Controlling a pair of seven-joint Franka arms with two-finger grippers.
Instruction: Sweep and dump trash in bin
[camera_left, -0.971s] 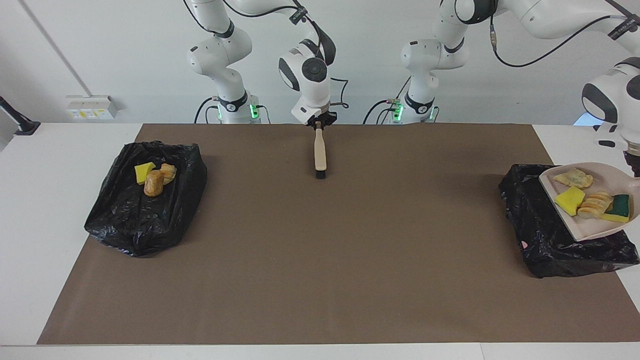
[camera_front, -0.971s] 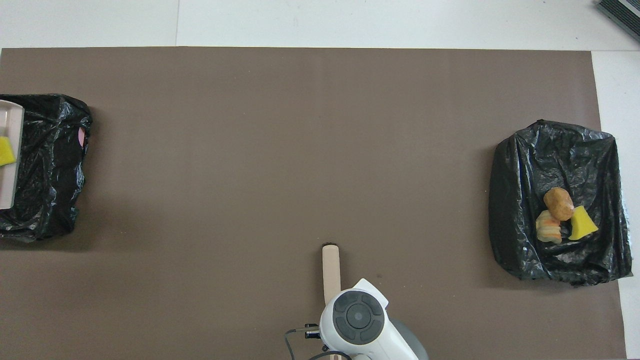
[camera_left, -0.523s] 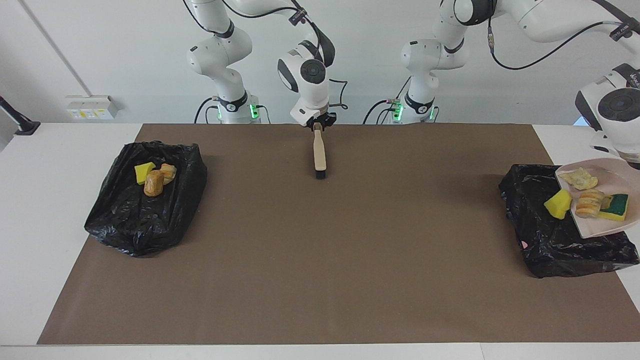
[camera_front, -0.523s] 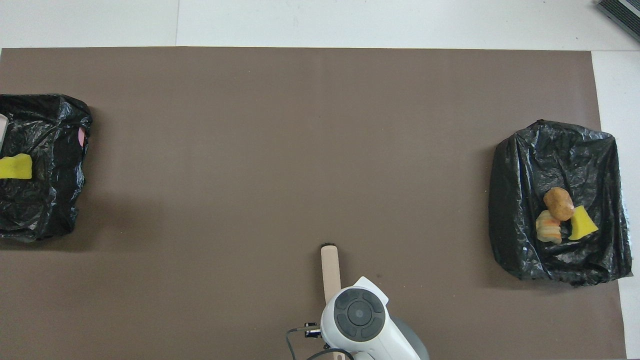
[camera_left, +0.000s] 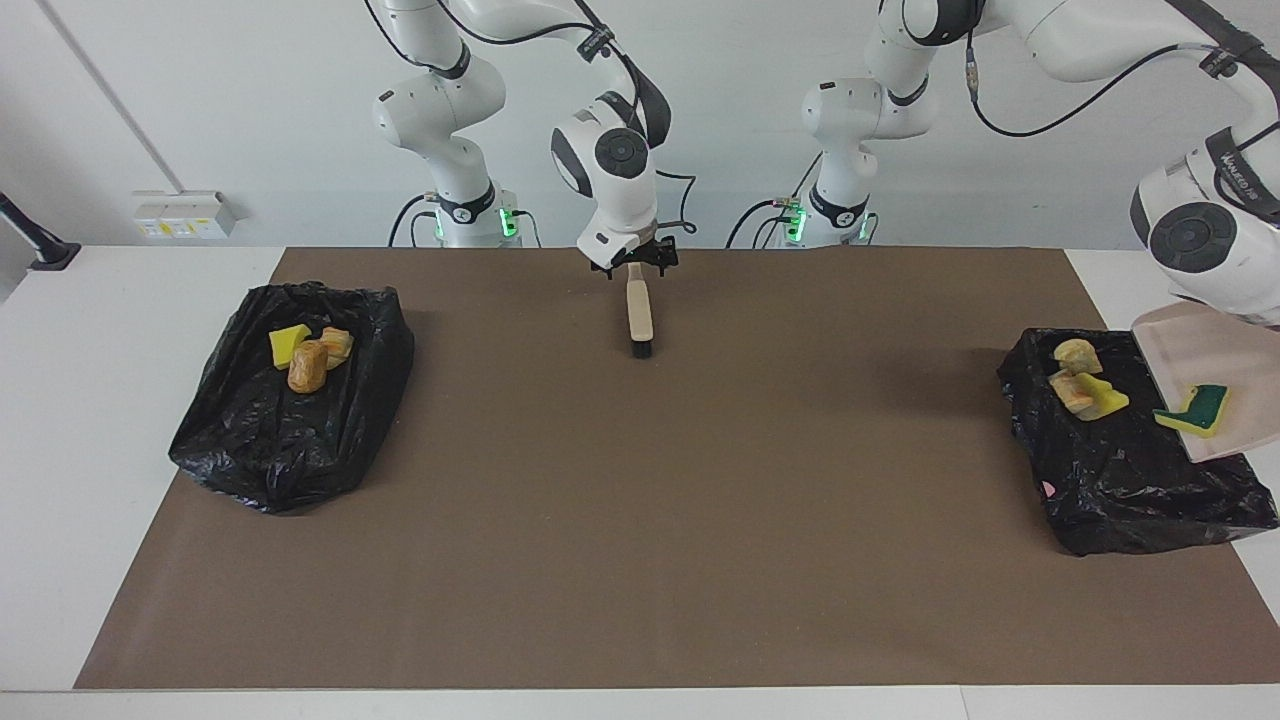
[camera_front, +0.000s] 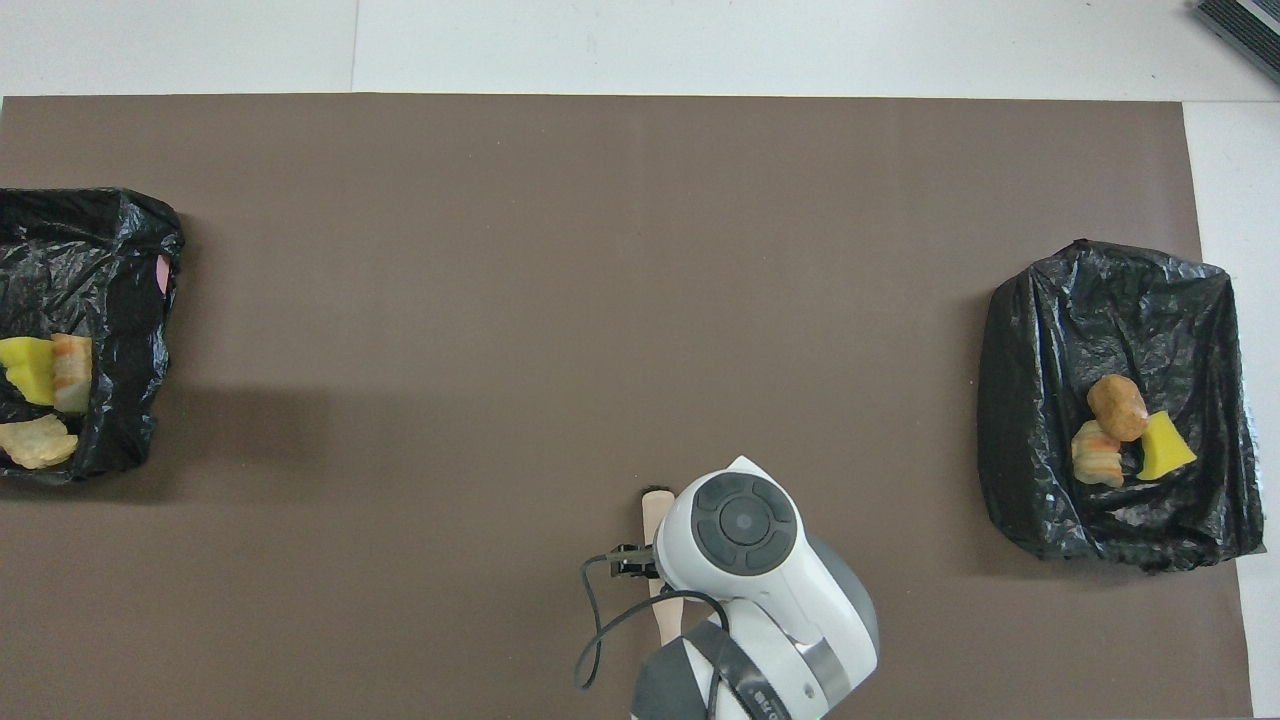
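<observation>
Brown mat (camera_left: 640, 520) over a white desk (camera_left: 120, 460). Two glossy black bin bags (camera_left: 290, 430) (camera_left: 1130, 470), crinkled, with pale glints. On one bag, bright yellow sponge chunk (camera_left: 289, 343), orange-brown lump (camera_left: 307, 366), tan striped lump (camera_left: 337, 346). On the other bag, yellow chunk (camera_front: 28, 368), orange-and-cream striped lump (camera_front: 72, 373), pale beige lump (camera_front: 38, 442). Green-backed yellow sponge (camera_left: 1197, 410) against a pale pinkish-beige dustpan (camera_left: 1215, 345). Beige brush (camera_left: 638, 310), black bristles at the tip. White arms, dark grey joints, green lights at the bases.
</observation>
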